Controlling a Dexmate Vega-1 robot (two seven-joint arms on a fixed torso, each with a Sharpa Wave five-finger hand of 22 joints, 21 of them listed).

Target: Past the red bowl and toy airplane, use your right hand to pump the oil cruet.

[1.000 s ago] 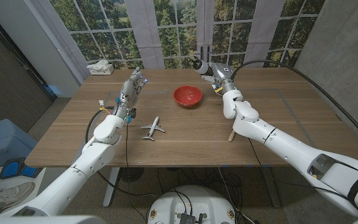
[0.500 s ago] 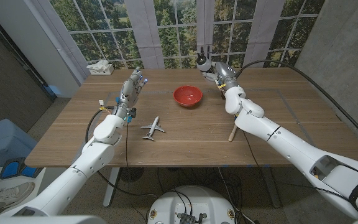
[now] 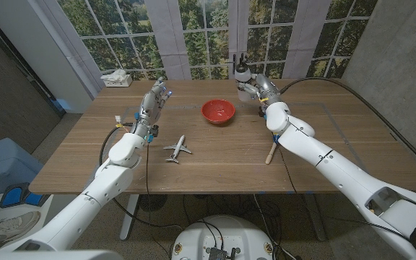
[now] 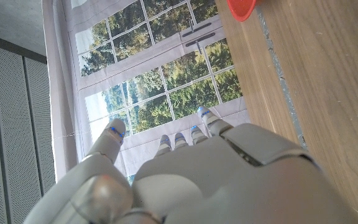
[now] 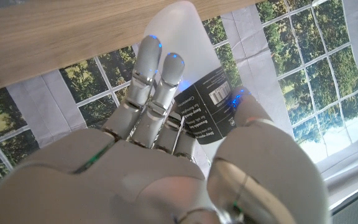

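A wall of paned windows with trees beyond was seen behind the wooden worktop (image 3: 215, 155). The red bowl (image 3: 218, 110) was set near the middle of the far half, and the toy airplane (image 3: 178, 149) lay nearer the robot, a little to the left of the bowl. A wooden spoon (image 3: 270, 151) lay on the right, partly hidden under the right arm. A white box (image 3: 116, 79) sat at the far left corner.

The cruet (image 3: 242, 73) was held in the air above the worktop, beyond and to the right of the bowl. The right robot hand (image 3: 253, 87) was reached up to it; in the right wrist view the fingers (image 5: 157, 68) were laid against the pale bottle (image 5: 185, 37) beside its dark label (image 5: 207, 109), with the thumb on the other side, so the bottle was gripped.

The left robot hand (image 3: 153, 101) was held above the worktop on the left, well apart from the bowl. Its fingers (image 4: 182, 140) were seen spread, with nothing held.
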